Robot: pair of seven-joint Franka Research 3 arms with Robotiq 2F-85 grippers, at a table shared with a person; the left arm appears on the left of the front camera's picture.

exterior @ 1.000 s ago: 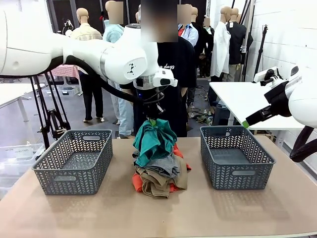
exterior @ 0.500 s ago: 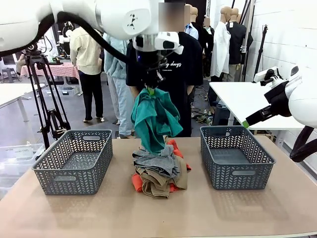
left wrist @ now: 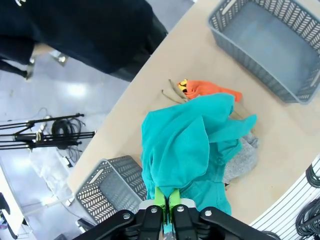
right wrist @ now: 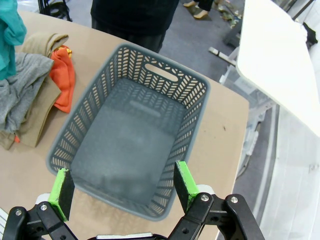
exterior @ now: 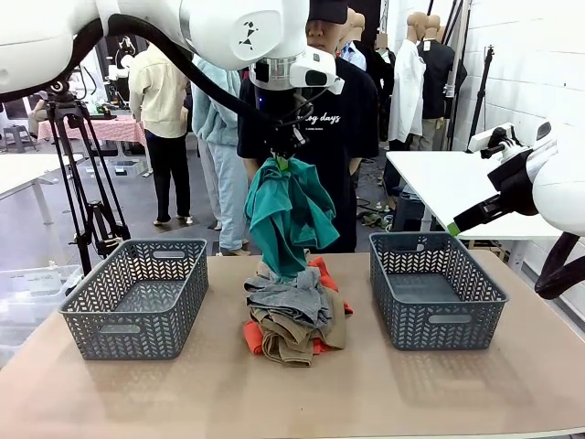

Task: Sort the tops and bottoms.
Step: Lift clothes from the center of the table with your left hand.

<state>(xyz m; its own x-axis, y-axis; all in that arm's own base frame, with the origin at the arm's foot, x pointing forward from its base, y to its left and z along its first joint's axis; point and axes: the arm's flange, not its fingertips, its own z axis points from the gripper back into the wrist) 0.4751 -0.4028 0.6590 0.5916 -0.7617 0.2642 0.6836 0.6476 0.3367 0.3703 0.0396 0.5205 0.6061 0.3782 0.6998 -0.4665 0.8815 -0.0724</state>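
Left tool [exterior: 279,163]: pressed together on a pinch of the teal garment [exterior: 288,215], held high over the middle of the bench [exterior: 411,393].
Teal garment: hangs bunched from that one pinch. Its lower end reaches the top of the pile, and I can't tell whether it has cleared it.
Pile: the grey garment [exterior: 288,297] lies on top and the khaki-tan garment [exterior: 292,334] under it. The orange garment [exterior: 324,274] pokes out at the back and at the front left, between the two baskets.
Step in hand: looks like lifting the teal piece free so it can go to a basket. Crumpled like this, I can't say whether it is a top or a bottom.
Doing it well: I'd raise it until the hem swings clear, so the grey one isn't dragged along. Then I'd carry it sideways above the basket rim and let go low inside, so no cloth drapes over the wall.
Left basket [exterior: 128,338]: grey, bare floor, well to the side of the pile.
Right basket [exterior: 439,331]: grey, bare floor too.
Right tool [right wrist: 122,187]: green pads wide apart, gripping nothing, hovering above the right basket.
In the way: that right arm sits over the right basket, so a drop there would be crowded. A person in a black T-shirt [exterior: 315,128] stands at the far edge just behind the hanging cloth, so a wide backward swing is risky.
Around: a tripod [exterior: 87,183] stands off the bench to the left and a white table [exterior: 448,183] to the right.
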